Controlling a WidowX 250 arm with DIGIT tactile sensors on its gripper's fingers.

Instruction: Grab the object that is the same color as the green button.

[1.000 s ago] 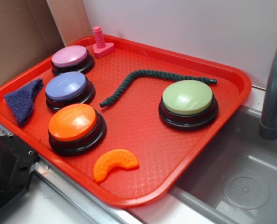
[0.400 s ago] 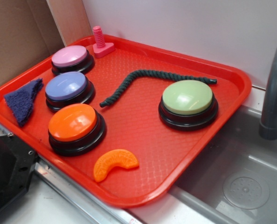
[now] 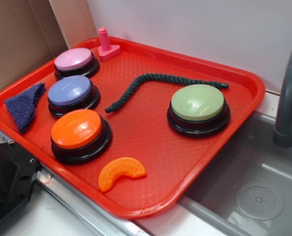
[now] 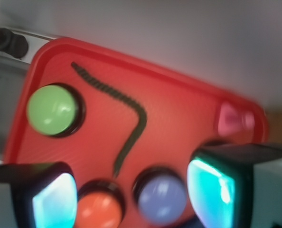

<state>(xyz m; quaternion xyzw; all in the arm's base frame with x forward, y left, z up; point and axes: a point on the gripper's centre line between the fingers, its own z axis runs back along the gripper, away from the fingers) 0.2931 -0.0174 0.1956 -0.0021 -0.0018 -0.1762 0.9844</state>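
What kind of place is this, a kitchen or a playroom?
Probably a toy kitchen set up for testing: a grey sink with a faucet sits beside a red tray holding the green button, the rope and a plastic orange slice.

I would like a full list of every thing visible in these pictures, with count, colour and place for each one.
tray: 1, red, beside the sink, holds all small things
green button: 1, pale green on a black base, right part of the tray
orange button: 1, orange, front left
blue button: 1, blue, behind the orange one
pink button: 1, pink, back left
rope: 1, dark green, curved, lies between the green button and the other buttons
orange slice toy: 1, orange, front edge
bolt toy: 1, pink, back corner
cloth scrap: 1, dark blue, left edge
sink: 1, grey, right
faucet: 1, grey, far right
gripper: 1, black with pale pads, open, above the tray
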